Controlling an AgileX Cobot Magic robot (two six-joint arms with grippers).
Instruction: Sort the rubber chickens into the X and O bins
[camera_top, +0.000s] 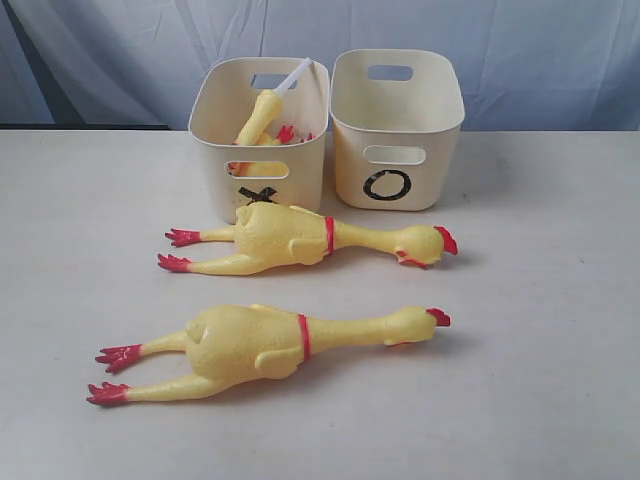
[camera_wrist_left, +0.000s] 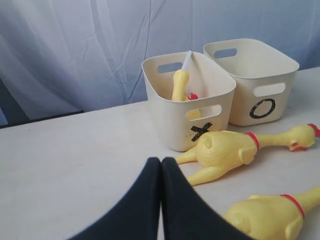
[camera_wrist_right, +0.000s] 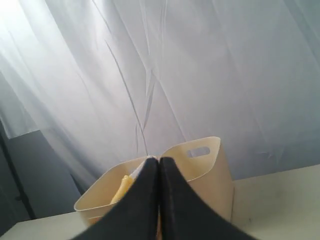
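**A:** Where does the sorting stand?

**B:** Two long rubber chickens lie on the table, both with heads to the right and feet to the left. The far long chicken is just in front of the bins, and the near long chicken is apart from it, closer to us. A small chicken stands in the X bin on the left, with more yellow and red beside it. No chicken shows in the O bin on the right.

**A:** So the long ones are next?

**B:** That's my reading: the small ones are sorted and the long pair is meant for the O bin. Neither has been picked up.

**A:** And the arms?

**B:** Neither shows in the exterior view, so both sit back from the work. The left gripper has its fingers pressed together with nothing between them. It sits high over the table, aimed towards the X bin and the far long chicken's body. The right gripper is also closed and holds nothing. It is tilted up towards the curtain, with the bins beyond its tips.

**A:** What does the next move need?

**B:** One arm must spread its fingers and come down on a chicken, probably at the slim neck near the red band. The body looks wide and soft. These toys look longer than the bin, so one will likely have to go in end first.
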